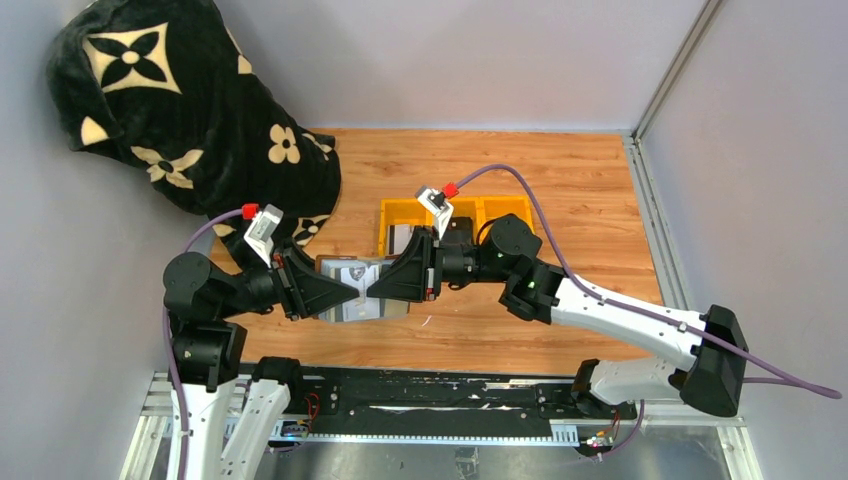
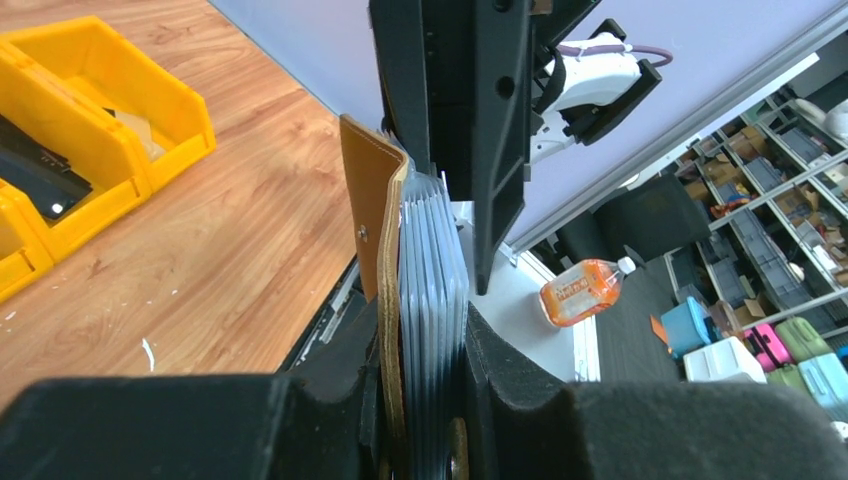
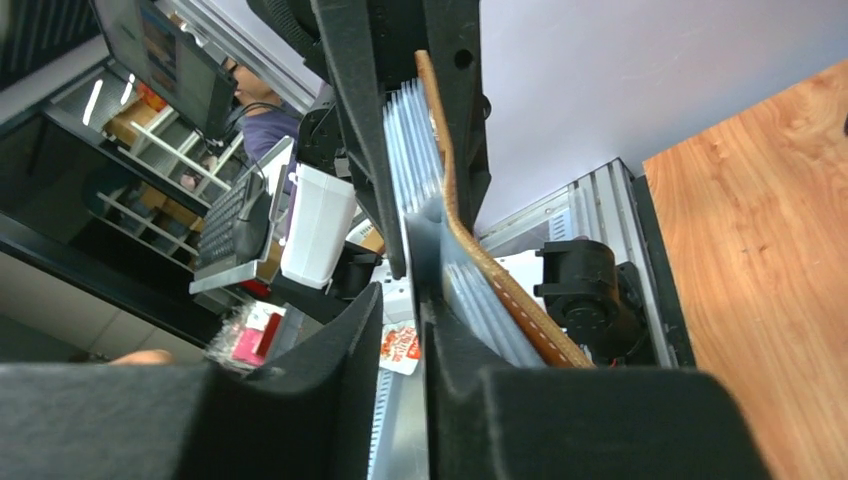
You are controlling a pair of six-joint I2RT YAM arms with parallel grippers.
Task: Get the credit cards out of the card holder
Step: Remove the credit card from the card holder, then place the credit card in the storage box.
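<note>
Noted black left gripper (image 1: 352,293) clamped on brown leather rectangular card holder (image 1: 347,270) at frame centre, black right gripper (image 1: 376,288) pinching its clear plastic sleeves (image 2: 432,260).

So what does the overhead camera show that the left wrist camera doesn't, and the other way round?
Only overhead: the black floral blanket and the card holder seen flat, its grey face up. Only the left wrist: the holder's clear card sleeves edge-on, its brown leather cover with a snap, and an orange bottle beyond the table. Both: the yellow tray, the wooden table, and the left gripper and right gripper closed on the holder from opposite ends.
</note>
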